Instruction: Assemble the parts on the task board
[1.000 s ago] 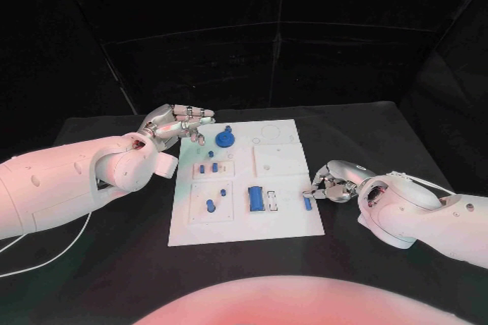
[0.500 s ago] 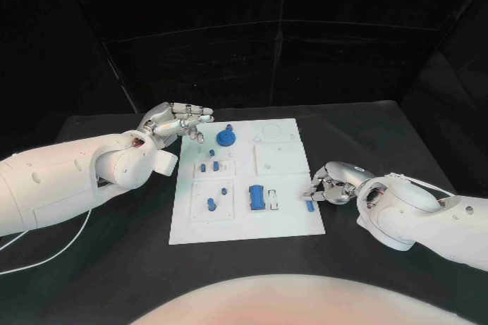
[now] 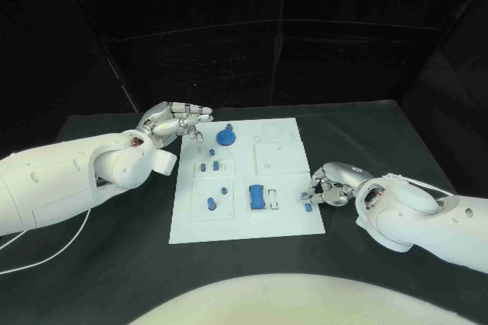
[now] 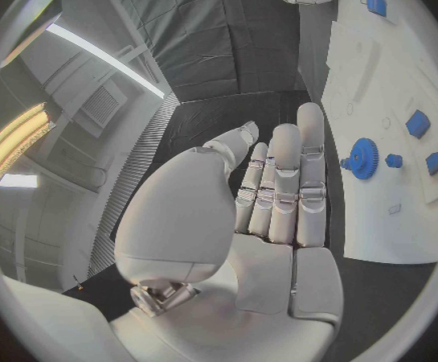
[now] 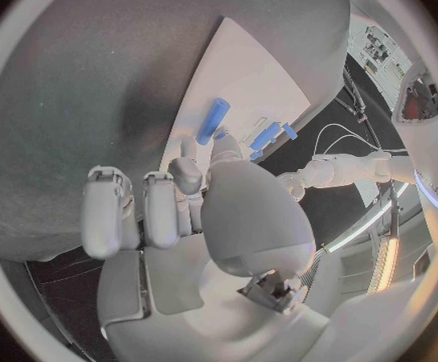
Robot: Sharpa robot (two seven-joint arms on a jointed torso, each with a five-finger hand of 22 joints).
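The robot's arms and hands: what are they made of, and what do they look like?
Both arms wear smooth, rounded white shells, bulging near the wrist. The left arm trails a thin white cable across the black table. The left hand and right hand are silver metal with jointed segments; the wrist views show pale, flat pads on palm and fingers.

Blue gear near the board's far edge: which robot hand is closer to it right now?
Left. The left robot hand hovers just beside the blue gear, off the task board's far left corner. The right robot hand is at the board's near right edge, well away.
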